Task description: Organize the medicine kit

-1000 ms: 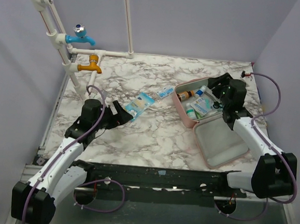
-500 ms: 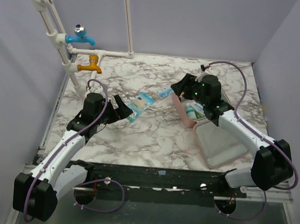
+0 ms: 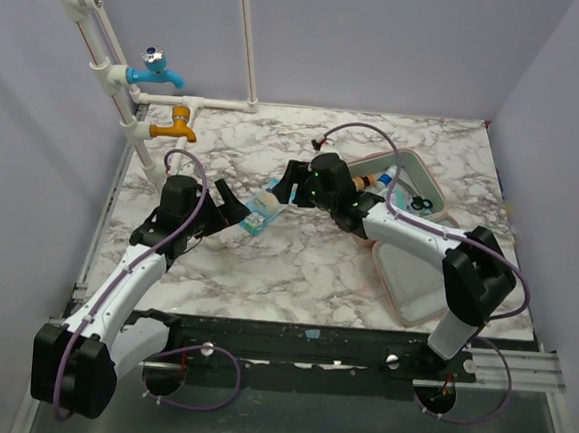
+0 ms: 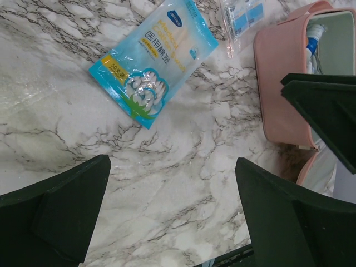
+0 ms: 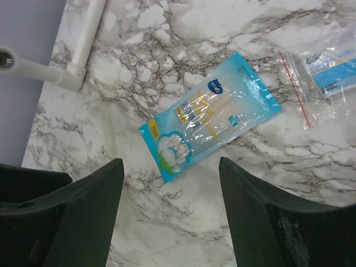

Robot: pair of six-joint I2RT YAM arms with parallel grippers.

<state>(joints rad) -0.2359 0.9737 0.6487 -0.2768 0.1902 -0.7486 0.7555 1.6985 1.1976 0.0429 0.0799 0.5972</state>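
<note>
Both released — left claw, right claw — medicine kit lies to their right.

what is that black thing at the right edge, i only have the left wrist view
Observer: That is the right gripper, hanging just beyond the blue packet, opposite your left gripper.
Operator: is it holding anything
Observer: No. Its own wrist view shows both fingers spread wide with nothing gripped between them.
Operator: and the pink case, i only see a corner
Observer: The medicine kit lies fully open. The near half is bare inside, while the far half holds a brown bottle and other small items.
</note>
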